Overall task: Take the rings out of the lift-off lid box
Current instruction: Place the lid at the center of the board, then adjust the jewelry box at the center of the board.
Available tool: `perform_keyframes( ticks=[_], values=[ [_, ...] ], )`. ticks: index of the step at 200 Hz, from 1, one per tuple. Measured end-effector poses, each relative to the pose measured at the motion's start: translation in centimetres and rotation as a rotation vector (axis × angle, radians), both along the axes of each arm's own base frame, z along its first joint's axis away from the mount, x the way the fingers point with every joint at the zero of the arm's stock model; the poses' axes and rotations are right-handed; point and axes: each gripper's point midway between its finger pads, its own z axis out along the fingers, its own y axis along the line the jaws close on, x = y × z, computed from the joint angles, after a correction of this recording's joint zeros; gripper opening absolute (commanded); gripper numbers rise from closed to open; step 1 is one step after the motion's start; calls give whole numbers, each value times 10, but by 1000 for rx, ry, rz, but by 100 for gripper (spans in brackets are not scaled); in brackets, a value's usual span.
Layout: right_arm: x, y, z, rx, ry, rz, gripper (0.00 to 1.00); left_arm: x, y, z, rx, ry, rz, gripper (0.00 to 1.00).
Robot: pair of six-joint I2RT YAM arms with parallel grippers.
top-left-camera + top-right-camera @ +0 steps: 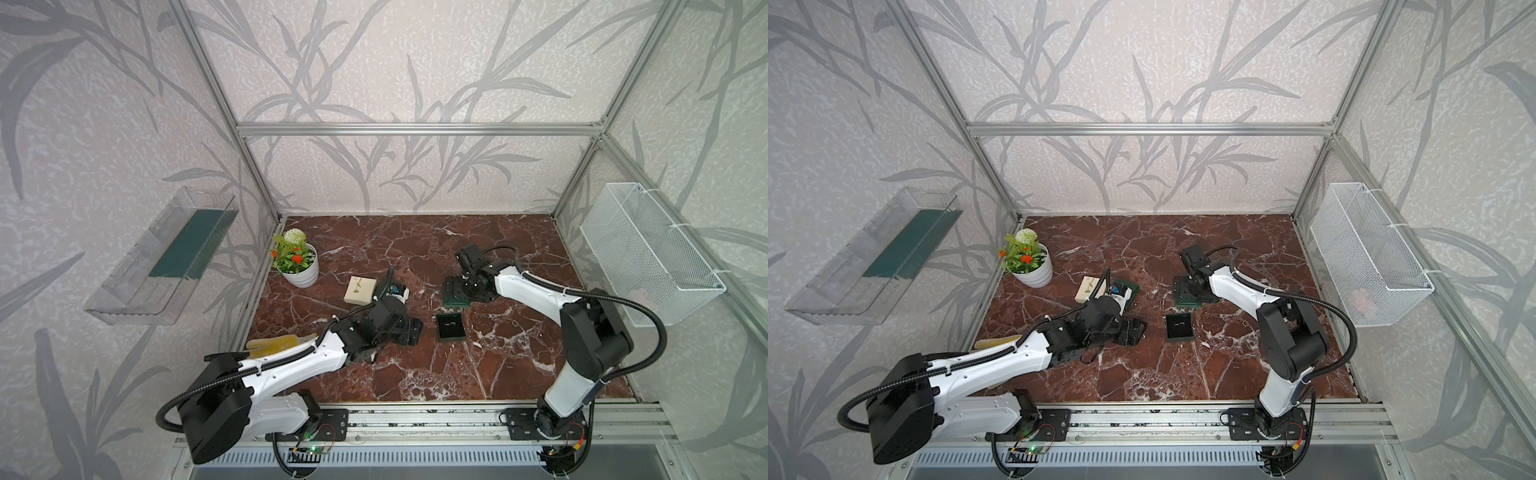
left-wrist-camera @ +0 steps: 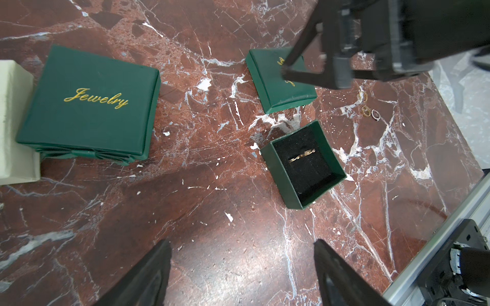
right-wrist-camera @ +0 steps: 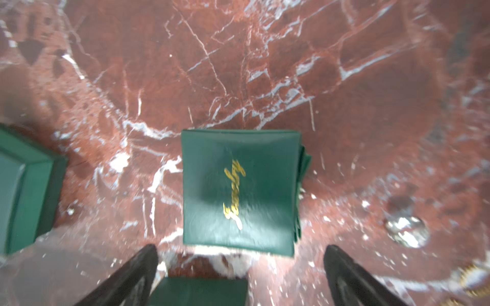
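The small green lift-off lid box [image 2: 302,164] stands open on the marble, also seen in both top views [image 1: 449,326] [image 1: 1178,326]. One thin gold ring [image 2: 301,155] sits in its black foam. Its lid [image 2: 275,84] [image 3: 238,190] lies flat just behind it. Three more rings [image 2: 367,108] lie loose on the marble to the right of the box [image 1: 514,322]. My right gripper [image 3: 241,250] [image 1: 453,291] hangs open low over the lid, holding nothing. My left gripper [image 2: 242,246] [image 1: 413,332] is open and empty, left of the box.
A larger green "Jewelry" box [image 2: 90,103] and a cream box [image 1: 360,289] stand left of centre, behind my left arm. A potted plant [image 1: 301,270] is at the back left and a yellow brush [image 1: 274,347] lies by the left edge. A wire basket [image 1: 648,253] hangs on the right wall.
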Motion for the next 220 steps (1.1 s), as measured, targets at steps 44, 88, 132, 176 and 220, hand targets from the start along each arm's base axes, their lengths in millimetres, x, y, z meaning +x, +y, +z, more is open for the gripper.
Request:
perform_keyframes(
  ticks=[44,88,132,176,220],
  values=[
    [-43,5,21,-10,-59,124,70,-1,3,4,-2,-24,-5,83],
    [-70,14,6,-56,-28,314,48,-3,4,-1,18,-34,-38,83],
    [-74,18,-4,-87,-15,453,45,-1,-2,0,22,-64,-71,83],
    [-79,21,-19,-113,17,544,45,0,-2,-16,63,-39,-79,83],
    [-76,26,-25,-117,14,579,45,0,-2,-26,85,-19,-80,83]
  ],
)
